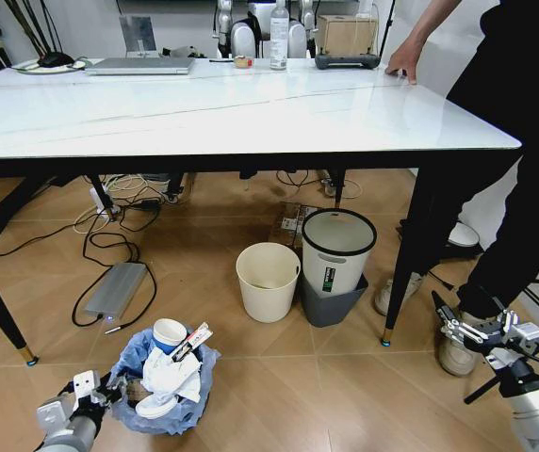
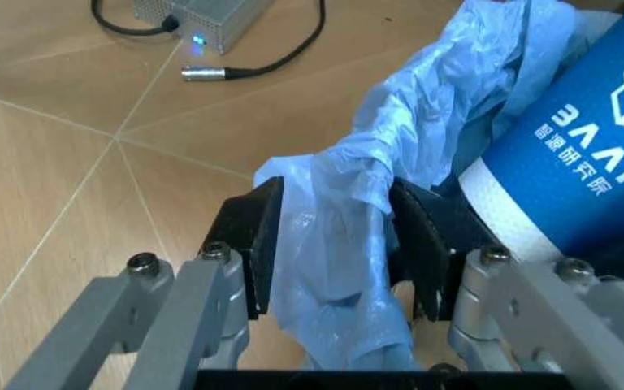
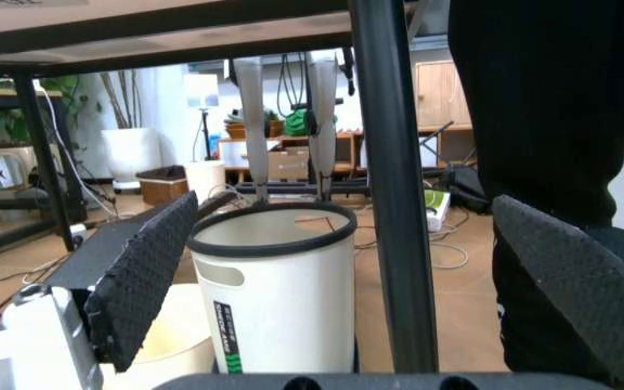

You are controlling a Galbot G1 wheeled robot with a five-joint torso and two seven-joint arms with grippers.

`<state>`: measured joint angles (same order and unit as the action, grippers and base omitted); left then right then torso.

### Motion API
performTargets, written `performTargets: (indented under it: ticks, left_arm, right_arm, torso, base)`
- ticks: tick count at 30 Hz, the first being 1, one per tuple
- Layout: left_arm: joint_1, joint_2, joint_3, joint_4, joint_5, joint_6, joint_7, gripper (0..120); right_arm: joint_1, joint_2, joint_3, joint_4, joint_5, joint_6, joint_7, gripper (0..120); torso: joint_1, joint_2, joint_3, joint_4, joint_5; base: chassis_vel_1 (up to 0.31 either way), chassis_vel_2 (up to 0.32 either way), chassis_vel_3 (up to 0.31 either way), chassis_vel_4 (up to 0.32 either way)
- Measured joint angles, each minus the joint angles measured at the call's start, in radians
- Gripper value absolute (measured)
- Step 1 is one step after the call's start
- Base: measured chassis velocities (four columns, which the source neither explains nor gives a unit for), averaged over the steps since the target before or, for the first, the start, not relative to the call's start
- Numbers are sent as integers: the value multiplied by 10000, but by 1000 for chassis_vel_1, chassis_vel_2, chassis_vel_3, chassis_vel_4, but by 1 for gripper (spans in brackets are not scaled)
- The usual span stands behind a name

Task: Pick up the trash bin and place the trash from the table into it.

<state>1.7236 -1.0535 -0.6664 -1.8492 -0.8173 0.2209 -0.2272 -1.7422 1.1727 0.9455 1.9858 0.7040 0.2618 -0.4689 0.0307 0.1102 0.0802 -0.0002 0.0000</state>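
Note:
The trash bin (image 1: 161, 391), lined with a crinkled light-blue bag (image 2: 399, 122), is down by the floor in front of the table (image 1: 251, 122). The trash sits inside it: a blue paper cup (image 1: 169, 334) (image 2: 583, 171), white tissue (image 1: 168, 377) and a packet. My left gripper (image 1: 100, 391) (image 2: 334, 252) is at the bin's left rim, part open with the bag between its jaws. My right gripper (image 1: 481, 330) (image 3: 366, 284) hangs open and low at the right, near the table leg (image 3: 393, 203), holding nothing.
Under the table stand a cream bucket (image 1: 268, 281) and a white bin with a black rim (image 1: 337, 250) (image 3: 274, 284). A grey power box (image 1: 116, 289) and cables lie on the floor. A person stands at the right with a hand (image 1: 403, 68) on the tabletop. A laptop (image 1: 142, 64) and a bottle (image 1: 279, 33) stand along the far edge.

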Motion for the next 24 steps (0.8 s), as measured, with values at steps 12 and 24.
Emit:
performTargets:
  ticks: [12,24]
  left_arm:
    - [231,-6,-140,-444,162,-86,25,56]
    - [867,64,-401,-1270,304,-178,148,88]
  right_arm:
    - [0,0,0,0,0,0,0,100]
    - [0,0,0,0,0,0,0,100]
  torso:
    - [0,0,0,0,0]
    - [0,0,0,0,0]
  base:
    - [0,0,0,0]
    - [0,0,0,0]
